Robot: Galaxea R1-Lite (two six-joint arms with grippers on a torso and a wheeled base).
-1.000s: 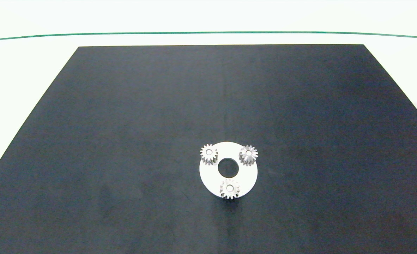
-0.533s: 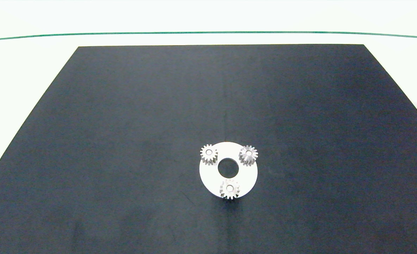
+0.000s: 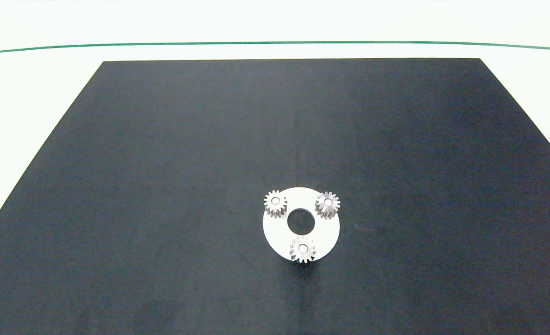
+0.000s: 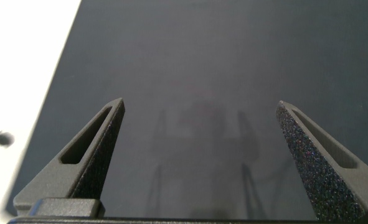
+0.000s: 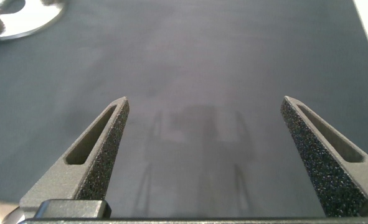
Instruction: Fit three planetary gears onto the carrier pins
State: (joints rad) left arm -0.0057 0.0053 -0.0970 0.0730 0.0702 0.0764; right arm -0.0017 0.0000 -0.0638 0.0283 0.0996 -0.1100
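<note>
Two grippers hang over the mat with their jaws spread wide and nothing between them. The left gripper (image 4: 200, 107) is above bare mat (image 4: 233, 56) close to the mat's edge, where the white table (image 4: 15, 62) begins; its shadow falls on the mat just under the fingers (image 4: 93, 146). The right gripper (image 5: 205, 102) is also above bare mat, and in its view a part of the disc (image 5: 22, 25) shows at the corner, well apart from its fingers (image 5: 96, 149). Neither arm appears in the head view.

On the mat (image 3: 163, 139) lies the white disc (image 3: 275, 235), flat, in the near half and a little right of the middle. It has a large centre hole (image 3: 301, 221). All three gears sit on the disc in a triangle around this hole: one gear (image 3: 275, 203) at the far left, one gear (image 3: 327, 204) at the far right, and one gear (image 3: 303, 249) at the near edge. Each gear stands upright on its pin, and the pin end (image 3: 275, 201) shows as a pale spot in the bore. The gears are apart from each other and do not touch. A thin green line (image 3: 275, 43) crosses the table beyond the mat
</note>
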